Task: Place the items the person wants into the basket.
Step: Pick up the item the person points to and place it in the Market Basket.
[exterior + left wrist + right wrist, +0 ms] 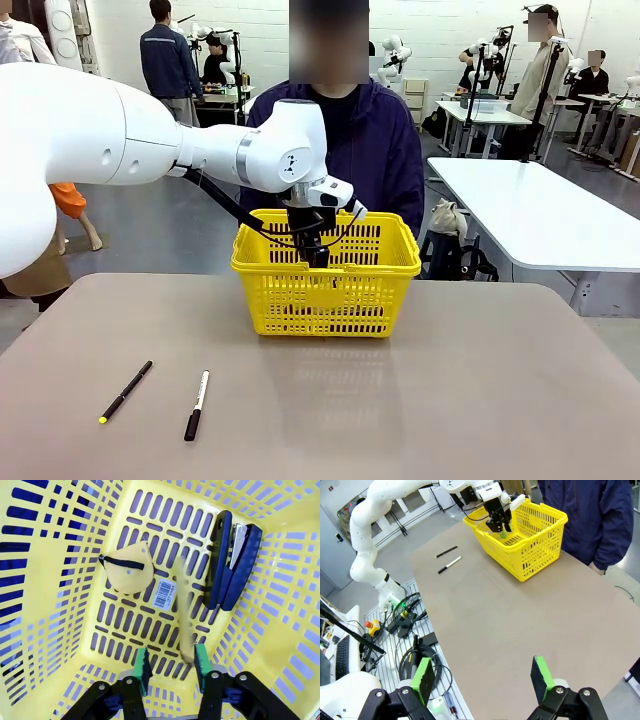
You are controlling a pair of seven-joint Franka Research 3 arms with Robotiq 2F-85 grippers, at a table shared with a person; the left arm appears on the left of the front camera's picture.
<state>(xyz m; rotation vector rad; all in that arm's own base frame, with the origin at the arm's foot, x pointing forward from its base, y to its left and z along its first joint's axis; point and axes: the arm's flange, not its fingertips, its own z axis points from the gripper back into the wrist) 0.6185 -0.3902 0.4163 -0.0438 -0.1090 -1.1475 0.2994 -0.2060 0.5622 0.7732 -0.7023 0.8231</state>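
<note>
You are near the end of the job, as far as the pictures let you judge. The yellow basket [326, 285] stands at the far side of the table [400, 400] in front of the person [385, 150], and your left gripper [172, 662] hangs inside it. In the left wrist view 3 tools are in the basket: the round yellow tape measure [127, 572] lies on the floor, the black stapler [234, 567] leans against a side wall, and the slim utility knife [182, 615] shows as a blurred streak running from between the green pads [142, 665] toward the floor, so it looks to be dropping or just let go. The left jaws stand apart with the knife's near end between them; you cannot tell whether a pad touches it, but nothing looks clamped.

Your right gripper [482, 680] hovers well apart from the basket over bare table, jaws wide and empty.

On the near left of the table lie the black pen with a yellow tip [126, 390] and the white-and-black marker [196, 405], side by side but apart. No tools show outside the basket, so what remains is probably lifting the left arm out
</note>
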